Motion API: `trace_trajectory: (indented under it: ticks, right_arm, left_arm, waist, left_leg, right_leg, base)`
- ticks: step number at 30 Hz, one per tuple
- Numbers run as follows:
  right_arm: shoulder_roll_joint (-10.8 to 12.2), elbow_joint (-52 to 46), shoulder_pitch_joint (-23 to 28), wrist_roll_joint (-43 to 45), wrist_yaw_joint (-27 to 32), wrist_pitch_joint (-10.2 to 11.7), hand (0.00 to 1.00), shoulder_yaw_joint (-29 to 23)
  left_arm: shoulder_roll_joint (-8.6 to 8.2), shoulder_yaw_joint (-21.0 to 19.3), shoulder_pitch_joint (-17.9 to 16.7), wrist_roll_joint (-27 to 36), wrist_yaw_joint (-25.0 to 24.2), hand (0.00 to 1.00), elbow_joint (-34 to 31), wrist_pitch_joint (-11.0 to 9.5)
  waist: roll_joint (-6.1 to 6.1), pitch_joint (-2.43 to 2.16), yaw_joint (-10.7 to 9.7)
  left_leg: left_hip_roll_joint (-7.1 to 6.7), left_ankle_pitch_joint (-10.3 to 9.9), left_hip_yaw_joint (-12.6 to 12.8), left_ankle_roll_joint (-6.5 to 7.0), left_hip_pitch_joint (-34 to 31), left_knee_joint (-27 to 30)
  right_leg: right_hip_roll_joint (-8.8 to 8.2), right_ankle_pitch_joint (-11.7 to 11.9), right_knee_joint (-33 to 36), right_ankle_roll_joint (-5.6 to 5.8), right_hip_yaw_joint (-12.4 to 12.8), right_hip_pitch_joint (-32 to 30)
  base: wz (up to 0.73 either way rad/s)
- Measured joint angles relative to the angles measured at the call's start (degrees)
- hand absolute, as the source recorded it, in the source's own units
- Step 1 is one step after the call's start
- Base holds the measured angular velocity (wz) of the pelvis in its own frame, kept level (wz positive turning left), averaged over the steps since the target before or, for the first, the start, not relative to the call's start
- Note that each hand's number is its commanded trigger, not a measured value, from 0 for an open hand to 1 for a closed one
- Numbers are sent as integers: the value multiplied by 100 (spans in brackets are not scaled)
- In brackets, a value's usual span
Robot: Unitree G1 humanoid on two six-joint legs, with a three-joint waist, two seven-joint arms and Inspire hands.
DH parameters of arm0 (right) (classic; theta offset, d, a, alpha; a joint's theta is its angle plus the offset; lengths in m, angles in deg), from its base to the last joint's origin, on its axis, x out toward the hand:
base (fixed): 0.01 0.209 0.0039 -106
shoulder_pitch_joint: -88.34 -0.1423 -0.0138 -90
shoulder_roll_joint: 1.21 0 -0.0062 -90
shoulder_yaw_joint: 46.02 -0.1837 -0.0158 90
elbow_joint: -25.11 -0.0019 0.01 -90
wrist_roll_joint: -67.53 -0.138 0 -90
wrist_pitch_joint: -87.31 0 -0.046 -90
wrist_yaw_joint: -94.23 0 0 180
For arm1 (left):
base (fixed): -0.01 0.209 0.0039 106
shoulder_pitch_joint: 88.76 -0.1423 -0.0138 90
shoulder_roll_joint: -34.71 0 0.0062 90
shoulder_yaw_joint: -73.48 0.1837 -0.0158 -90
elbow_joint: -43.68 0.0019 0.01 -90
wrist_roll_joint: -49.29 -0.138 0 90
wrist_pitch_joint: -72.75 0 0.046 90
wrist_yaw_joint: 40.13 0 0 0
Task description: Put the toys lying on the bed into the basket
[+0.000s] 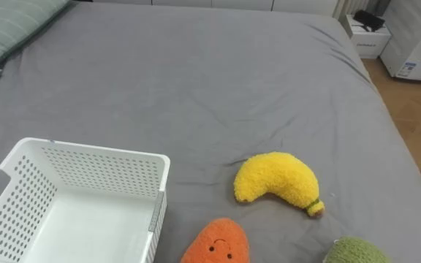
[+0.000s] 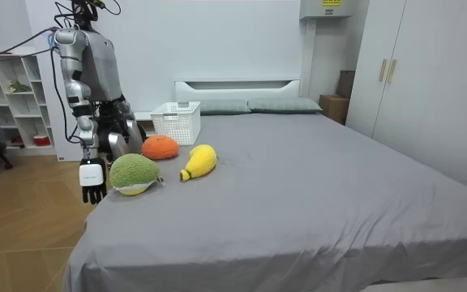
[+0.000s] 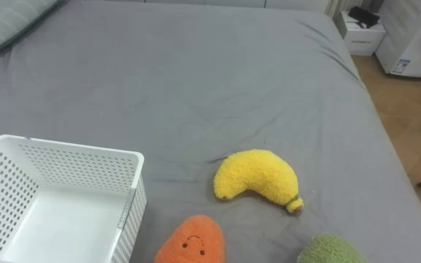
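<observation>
**Grey bed, right hand hanging idle at its edge**

Seen from the room view, the robot stood upright at the bed's side on the room view's left. Its right hand hung down by the mattress edge, fingers loose and holding nothing.

Closest to that hand lay the green toy, round with a paler underside, right at the edge of the sheet. The eye views caught just its fuzzy top at their lower border. Next in came the orange toy. The eye views showed a small stitched face on it, upside down to the robot, which the room view did not reveal.

Further onto the bed lay the banana toy, apart from both others. Its long axis ran across the robot's view, sloping down to the right. The thick end sat to the robot's left. The greenish-brown stem tip pointed to the robot's right and slightly toward it, and the curve arched away toward the far side of the bed.

On the robot's left stood the white perforated basket. Its bare bottom was visible from above, while the room view gave only its outer wall.

Pillows lay by the headboard. Open shelves stood behind the robot, and a wardrobe filled the room view's right.
</observation>
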Motion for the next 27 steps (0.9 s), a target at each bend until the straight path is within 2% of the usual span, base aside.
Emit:
trace_trajectory:
  ticks: [19, 23, 27]
  right_arm:
    - [0, 18, 142, -121, 4, 0, 0, -4]
    - [0, 158, 140, -579, 24, -10, 0, -62]
    - [4, 212, 225, -1265, 158, -5, 0, -538]
  left_arm:
    - [3, -1, 6, 16, 73, 0, -21, 16]
    - [-1, 9, 11, 136, 67, 0, -57, 9]
    - [2, -180, -7, 118, 68, 0, -114, 12]
  waist:
    - [25, -9, -27]
    - [14, -6, -82]
    - [-26, -14, -177]
  left_leg:
    - [10, 0, 58, 0, 51, -32]
    - [13, 0, 72, 0, 46, -31]
    - [13, 0, 73, 0, 60, -35]
  right_leg:
    - [13, 1, 14, 0, 97, 6]
    - [13, 0, 10, -1, 108, -10]
    - [15, 1, 12, -1, 107, 23]
  base:
    - [0]
    - [0]
    - [0]
